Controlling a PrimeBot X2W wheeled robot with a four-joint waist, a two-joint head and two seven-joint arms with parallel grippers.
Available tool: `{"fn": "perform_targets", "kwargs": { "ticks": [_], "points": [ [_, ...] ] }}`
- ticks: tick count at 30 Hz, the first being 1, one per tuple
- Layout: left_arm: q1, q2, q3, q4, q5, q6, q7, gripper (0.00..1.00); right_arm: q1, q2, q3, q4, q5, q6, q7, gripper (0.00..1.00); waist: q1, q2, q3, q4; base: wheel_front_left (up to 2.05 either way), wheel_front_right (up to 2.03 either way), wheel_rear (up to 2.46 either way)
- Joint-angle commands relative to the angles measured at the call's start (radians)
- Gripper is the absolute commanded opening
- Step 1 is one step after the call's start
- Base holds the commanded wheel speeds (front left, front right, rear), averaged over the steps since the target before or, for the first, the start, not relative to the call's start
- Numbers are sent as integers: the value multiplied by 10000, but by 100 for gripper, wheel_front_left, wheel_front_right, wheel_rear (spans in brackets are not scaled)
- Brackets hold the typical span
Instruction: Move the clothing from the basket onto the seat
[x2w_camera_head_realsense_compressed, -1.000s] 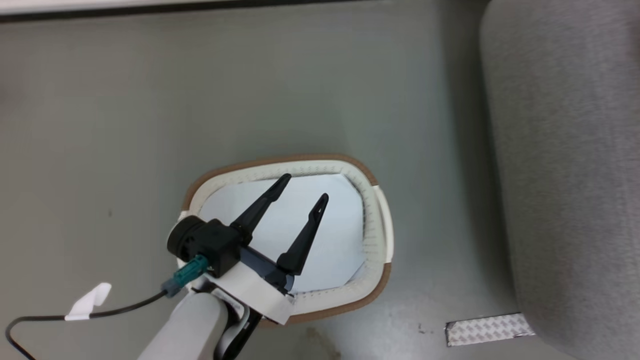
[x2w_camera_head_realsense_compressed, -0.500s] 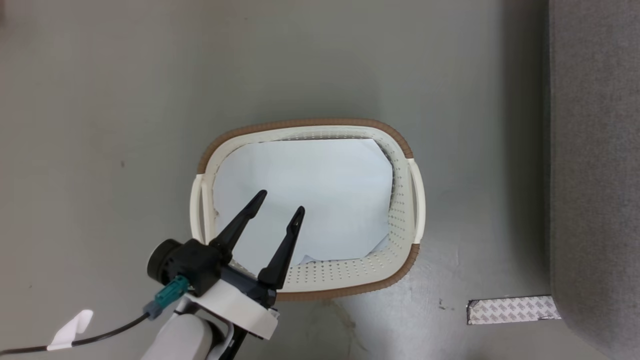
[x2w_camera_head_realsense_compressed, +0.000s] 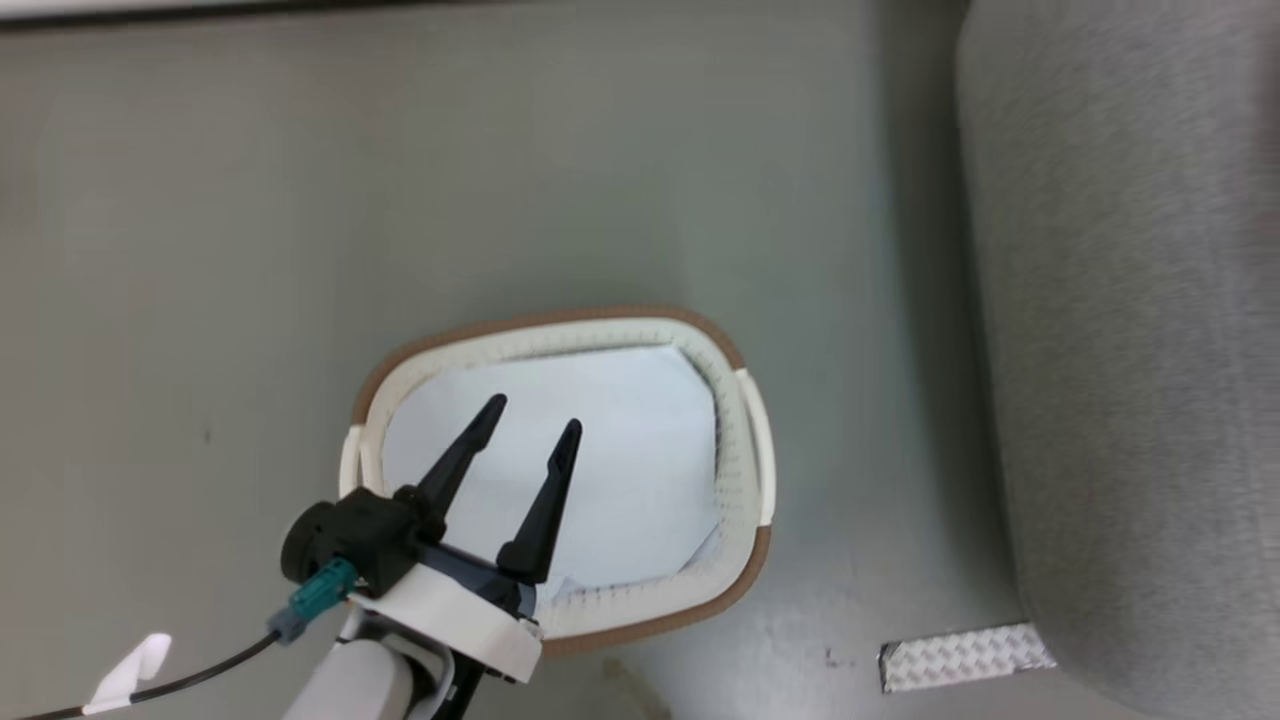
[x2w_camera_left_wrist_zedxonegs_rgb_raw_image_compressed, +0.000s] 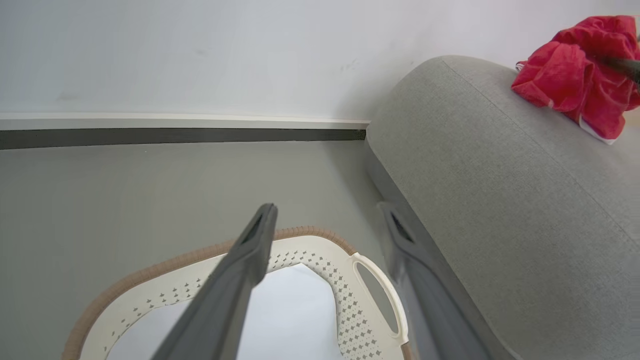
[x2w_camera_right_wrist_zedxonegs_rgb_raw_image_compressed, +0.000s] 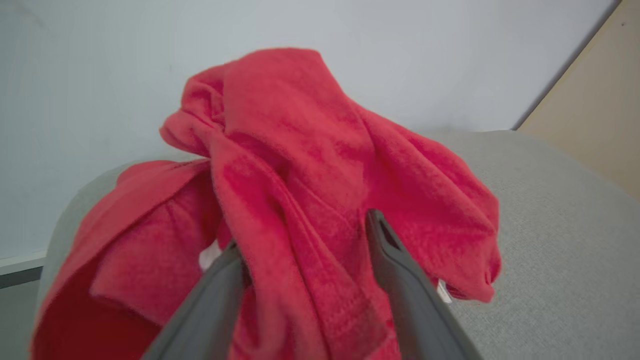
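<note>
The red clothing (x2w_camera_right_wrist_zedxonegs_rgb_raw_image_compressed: 300, 150) lies in a soft heap on the grey seat (x2w_camera_left_wrist_zedxonegs_rgb_raw_image_compressed: 500, 200). The right tool (x2w_camera_right_wrist_zedxonegs_rgb_raw_image_compressed: 305, 231) has its two fingers spread wide, with a fold of cloth loose between them. The left tool (x2w_camera_head_realsense_compressed: 533, 413) is spread open too, holding nothing, above the basket (x2w_camera_head_realsense_compressed: 742, 470), where a flat white sheet (x2w_camera_head_realsense_compressed: 620, 450) lies inside. The clothing looks light, soft and floppy, so I think it would sag and bunch up, and a thick fold near the top is the best place to pinch it.
</note>
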Motion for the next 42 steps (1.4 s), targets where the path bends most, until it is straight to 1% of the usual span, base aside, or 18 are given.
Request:
{"fn": "perform_targets", "kwargs": {
  "ticks": [1, 5, 7, 9, 11, 15, 20, 23, 26, 31, 33, 35, 42],
  "points": [
    [99, -44, 49, 72, -140, -41, -6, 100, 287, -26, 275, 89, 190, -26, -119, 100, 0, 0, -696, -338, 0, 0, 0],
    [363, -318, 230, 261, -276, -121, -6, 100, 1185, 170, 1145, 211, 576, -26, -312, 100, 0, 0, -1489, -426, 0, 0, 0],
    [578, -405, 335, 326, -284, -152, -6, 100, 1729, 252, 1605, -31, 872, -26, -364, 100, 0, 0, -1867, -417, 0, 0, 0],
    [832, -490, 511, 329, -246, -197, -7, 100, 2301, 488, 2035, -458, 1220, -27, -382, 100, 0, 0, -2238, -380, 0, 0, 0],
    [1157, -559, 718, 289, -222, -248, -7, 100, 2998, 780, 2544, -1176, 1745, -27, -382, 100, 0, 0, -2590, -305, 0, 0, 0],
    [1821, -688, 1322, 157, -126, -285, -7, 100, 4667, 1159, 3565, -2897, 2587, -27, -381, 100, 0, 0, -3293, -57, 0, 0, 0],
    [2649, -973, 2203, -29, 36, -328, -6, 100, 6833, 1741, 4361, -5198, 3399, -27, -379, 100, 0, 0, -4207, 491, 0, 0, 0],
    [3118, -1133, 2786, -102, 186, -334, -6, 100, 7925, 2065, 4865, -6208, 3746, -27, -369, 100, 0, 0, -4690, 826, 0, 0, 0],
    [3482, -1224, 3210, -63, 390, -355, -6, 100, 8848, 2307, 5332, -6866, 4045, -27, -370, 100, 0, 0, -5093, 1110, 0, 0, 0],
    [3853, -1218, 3724, 314, 772, -393, -6, 100, 10049, 2568, 5865, -7531, 4437, -27, -367, 100, 0, 0, -5736, 1536, 0, 0, 0],
    [3953, -1234, 3922, 426, 843, -408, -6, 100, 10430, 2593, 6147, -7566, 4869, -27, -367, 100, 0, 0, -5942, 1615, 0, 0, 0],
    [4026, -1258, 4099, 538, 890, -425, -6, 100, 10722, 2585, 6486, -7550, 5199, -27, -368, 100, 0, 0, -6063, 1642, 0, 0, 0],
    [4231, -1356, 4402, 736, 1006, -444, -6, 100, 11313, 2582, 7421, -7349, 5436, -27, -368, 100, 0, 0, -6321, 1596, 0, 0, 0]
  ]
}}
